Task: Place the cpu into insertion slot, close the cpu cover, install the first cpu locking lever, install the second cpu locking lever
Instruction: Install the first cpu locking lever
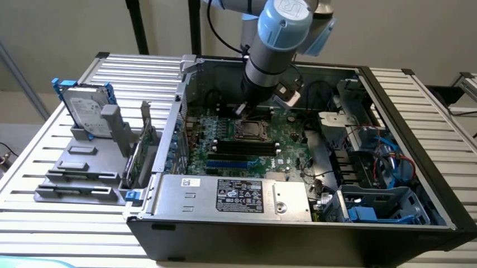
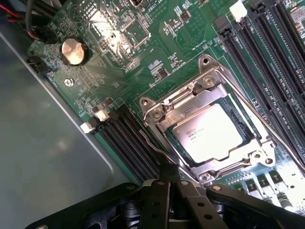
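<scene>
An open black computer case (image 1: pixel 298 243) lies on a slatted pale metal surface (image 1: pixel 60 220). The grey and light-blue robot arm (image 1: pixel 280 33) reaches down into the case from twelve o'clock in the exterior view. Its black claw (image 1: pixel 242 111) hangs just at eleven o'clock of the processor socket on the green circuit board (image 1: pixel 291 148).

In the wrist view the cpu (image 2: pixel 213 134), a small flat square chip with a pale silver face, lies seated in the insertion slot (image 2: pixel 237 109). Dark strips of the slot show around the chip's edges. The cpu cover (image 2: pixel 171 114), a thin silvery metal frame with a central window, lies flat over the chip and leaves its face showing.

The claw (image 2: pixel 167 172) is closed, its black fingers pressed together. Their tips are close by a thin wire locking lever (image 2: pixel 151 143) that runs along one side of the cover. The lever is not pinched; whether it is touched cannot be told.

Long black memory slots (image 2: pixel 267 62) flank the socket on two sides, and a round silver coin battery (image 2: pixel 74 51) sits further off on the board.

In the exterior view, a silver power supply box (image 1: pixel 231 194) with a dark label fills the case's six o'clock edge, with a blue plastic drive cage (image 1: pixel 380 206) at four o'clock. Outside the case at nine o'clock, on the exterior view's left, a silver hard drive (image 1: pixel 84 109) stands upright in a grey holder (image 1: pixel 82 167).
</scene>
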Robot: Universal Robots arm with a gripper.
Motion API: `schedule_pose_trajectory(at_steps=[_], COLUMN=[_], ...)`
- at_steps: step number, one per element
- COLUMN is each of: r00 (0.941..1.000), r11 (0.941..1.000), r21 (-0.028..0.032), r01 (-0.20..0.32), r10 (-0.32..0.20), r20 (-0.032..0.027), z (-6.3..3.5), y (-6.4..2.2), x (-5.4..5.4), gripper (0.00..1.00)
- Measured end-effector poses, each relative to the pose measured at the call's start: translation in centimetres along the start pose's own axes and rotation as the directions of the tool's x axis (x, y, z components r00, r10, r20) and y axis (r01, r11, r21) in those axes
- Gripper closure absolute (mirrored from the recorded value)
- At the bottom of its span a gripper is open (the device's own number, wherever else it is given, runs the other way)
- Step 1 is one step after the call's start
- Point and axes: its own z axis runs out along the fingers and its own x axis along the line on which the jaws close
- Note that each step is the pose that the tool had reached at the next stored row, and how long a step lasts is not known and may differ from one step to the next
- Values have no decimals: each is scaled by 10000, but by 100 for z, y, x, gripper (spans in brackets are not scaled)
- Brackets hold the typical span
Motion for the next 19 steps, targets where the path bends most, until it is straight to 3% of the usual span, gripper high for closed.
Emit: schedule_pose_trajectory(at_steps=[19], r00=[10000], r11=[10000], r21=[2], r01=[0], r10=[0], r20=[0], z=[-11], y=[95], x=[53], gripper=[89])
